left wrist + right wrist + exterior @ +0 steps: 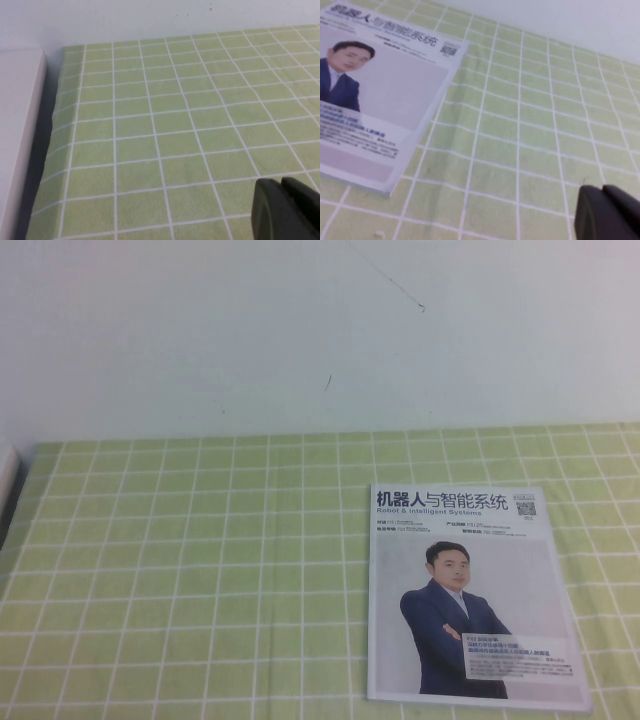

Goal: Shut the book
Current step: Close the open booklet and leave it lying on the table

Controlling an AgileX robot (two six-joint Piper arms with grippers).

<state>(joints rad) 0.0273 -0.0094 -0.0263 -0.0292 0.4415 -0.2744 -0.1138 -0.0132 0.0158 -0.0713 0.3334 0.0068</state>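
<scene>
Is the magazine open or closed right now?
Closed: the magazine lies flat, front cover up. Left tool and right tool hover over the tablecloth, touching nothing.

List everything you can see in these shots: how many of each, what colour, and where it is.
book: one, white and grey, shut, flat on the cloth's right side, near the front
cloth: one, light green with a white grid, spread under the book
wall: one, white, behind the cloth
board: one, white, along the cloth's left edge
left end effector: one, black, above bare cloth near the left edge
right end effector: one, black, above bare cloth to the right of the book, not touching it
</scene>
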